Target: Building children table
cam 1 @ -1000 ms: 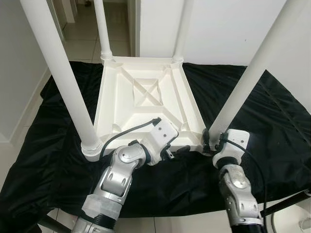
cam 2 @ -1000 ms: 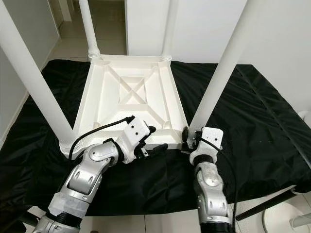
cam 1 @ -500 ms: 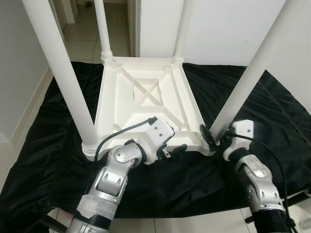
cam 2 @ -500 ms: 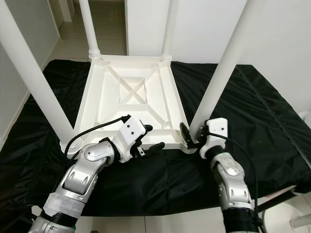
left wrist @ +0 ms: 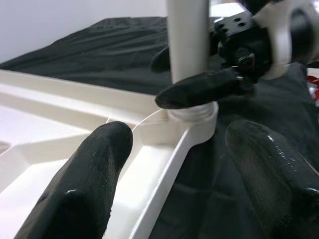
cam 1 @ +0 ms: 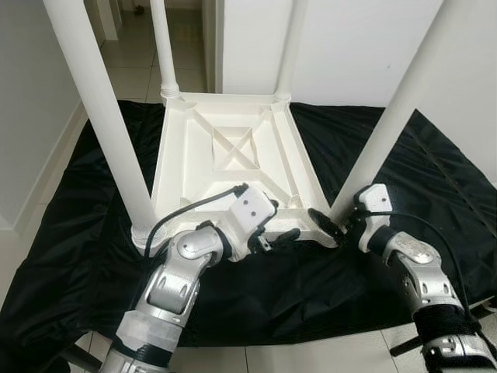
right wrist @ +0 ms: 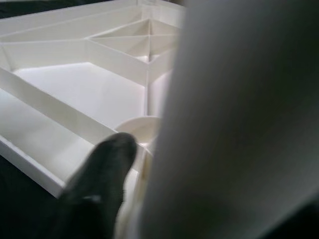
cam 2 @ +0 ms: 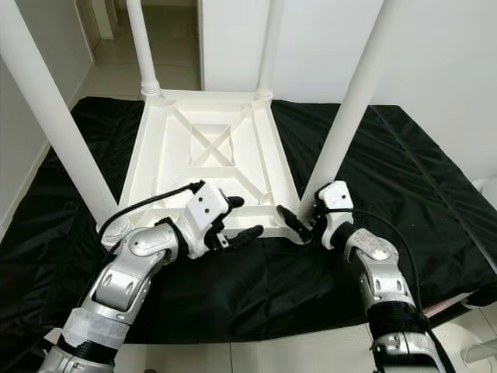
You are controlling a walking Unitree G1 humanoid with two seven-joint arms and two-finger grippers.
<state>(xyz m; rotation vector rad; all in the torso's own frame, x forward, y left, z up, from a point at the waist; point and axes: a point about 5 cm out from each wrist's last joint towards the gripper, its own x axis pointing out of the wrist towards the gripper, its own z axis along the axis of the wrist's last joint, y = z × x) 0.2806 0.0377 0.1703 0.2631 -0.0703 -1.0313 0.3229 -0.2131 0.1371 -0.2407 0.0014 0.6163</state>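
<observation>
Right gripper [cam 2: 304,220] had swung in sideways, fingers open around near-right leg [cam 2: 353,109] base at tabletop [cam 1: 233,159] corner. Left gripper [cam 1: 276,233] splayed, straddling near edge, unchanged. Upturned table sat on black cloth [cam 1: 78,225]; leg tightening likely underway.

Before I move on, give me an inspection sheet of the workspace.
Surface: black cloth spread over a table.
Job's things: white tabletop upside down, four white legs standing in its corners.
Clutter: nothing seen.
Grippers: left gripper open astride the tabletop's near edge; right gripper around the base of the near right leg.
Cables: black cable looped over the left wrist.
Surroundings: white walls, tiled floor.
</observation>
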